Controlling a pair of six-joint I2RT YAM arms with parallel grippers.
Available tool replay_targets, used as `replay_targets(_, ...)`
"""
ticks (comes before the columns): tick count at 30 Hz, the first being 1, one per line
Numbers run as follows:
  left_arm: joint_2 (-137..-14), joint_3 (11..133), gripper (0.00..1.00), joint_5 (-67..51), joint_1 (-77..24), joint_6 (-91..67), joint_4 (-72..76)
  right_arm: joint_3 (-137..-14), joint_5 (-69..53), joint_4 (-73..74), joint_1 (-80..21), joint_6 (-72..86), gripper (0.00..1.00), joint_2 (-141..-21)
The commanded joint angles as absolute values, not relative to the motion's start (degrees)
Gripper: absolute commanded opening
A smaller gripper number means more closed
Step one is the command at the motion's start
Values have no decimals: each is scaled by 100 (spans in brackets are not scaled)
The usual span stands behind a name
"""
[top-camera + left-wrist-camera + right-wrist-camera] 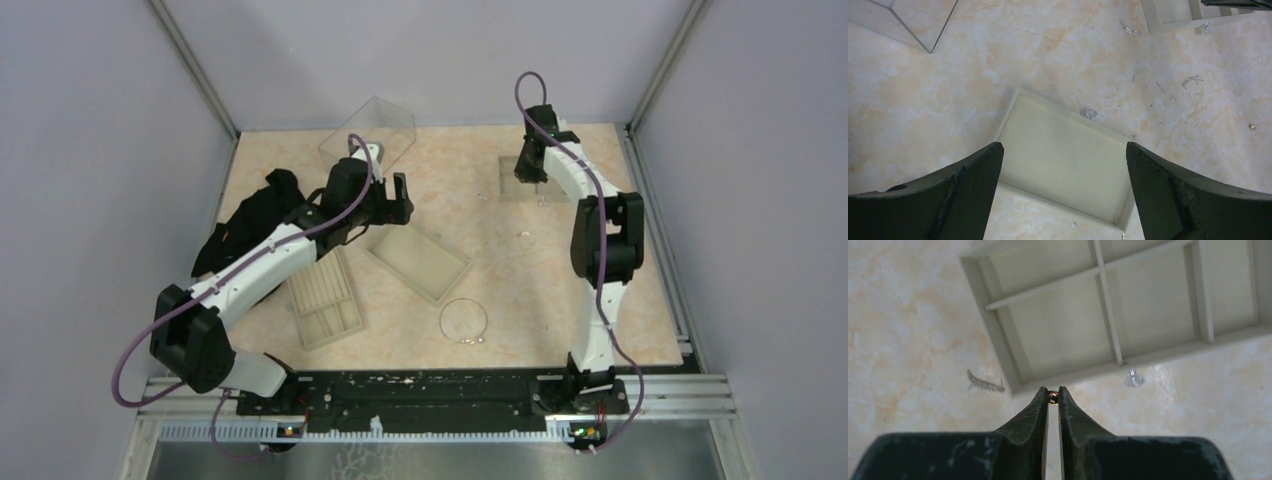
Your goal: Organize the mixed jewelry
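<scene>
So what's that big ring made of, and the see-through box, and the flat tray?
The ring looks like thin silvery metal wire: it glints and has a neat round shape. The box seems clear hard plastic, maybe glass: the table shows through it. The flat tray looks matte beige, perhaps plastic or cloth-lined; no shine, hard to tell.
</scene>
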State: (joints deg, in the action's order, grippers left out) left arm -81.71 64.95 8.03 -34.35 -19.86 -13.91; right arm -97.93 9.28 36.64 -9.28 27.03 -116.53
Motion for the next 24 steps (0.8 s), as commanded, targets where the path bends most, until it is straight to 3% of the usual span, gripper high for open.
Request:
replay_targets(1, -8255, 6757, 99, 903, -3424, -1951, -1476, -10775, 898, 3702, -812, 2671, 9, -12227)
replay_targets(10, -8315, 6891, 99, 1049, -3420, -1951, -1601, -12335, 935, 4151, -700, 2639, 9, -13306)
replay_targets(24, -8419, 6922, 99, 1132, -3414, -1942, -1660, -13546, 684, 4399, -580, 2713, 12, -14283)
